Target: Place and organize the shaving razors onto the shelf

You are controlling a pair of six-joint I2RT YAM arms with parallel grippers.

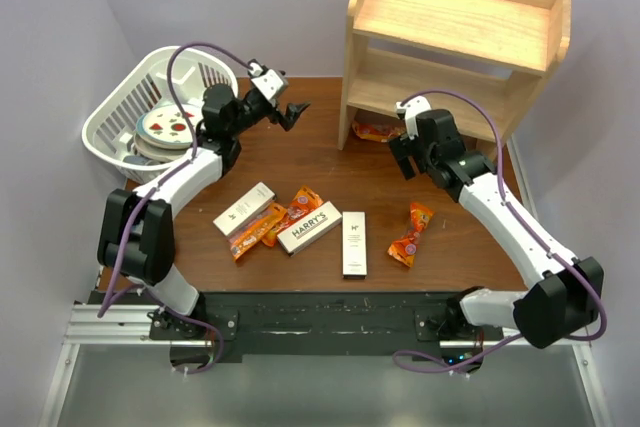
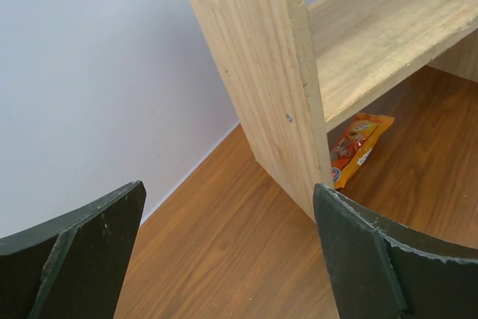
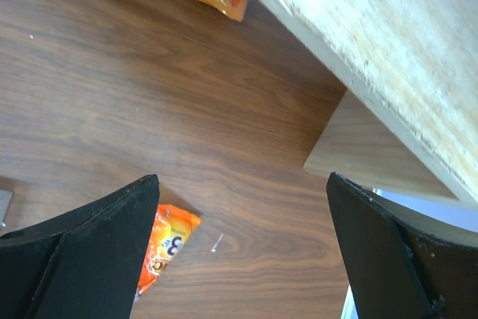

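Observation:
Three white razor boxes lie on the brown table in the top view: one at the left (image 1: 244,208), one marked HARRY'S in the middle (image 1: 309,227), and one upright at the right (image 1: 354,243). The wooden shelf (image 1: 460,17) stands at the back right, with both levels bare. My left gripper (image 1: 293,112) is open and empty, raised left of the shelf; its wrist view (image 2: 228,252) shows the shelf's side panel (image 2: 261,72). My right gripper (image 1: 405,157) is open and empty in front of the shelf's lower level, with table beneath it in its wrist view (image 3: 243,252) and the shelf edge (image 3: 388,42) above.
Orange snack packets lie under the shelf (image 1: 375,131), right of the boxes (image 1: 412,234) and between the left boxes (image 1: 258,230), (image 1: 297,209). A white slatted basket (image 1: 158,55) with plates stands at the back left. The packet under the shelf also shows in the left wrist view (image 2: 357,147).

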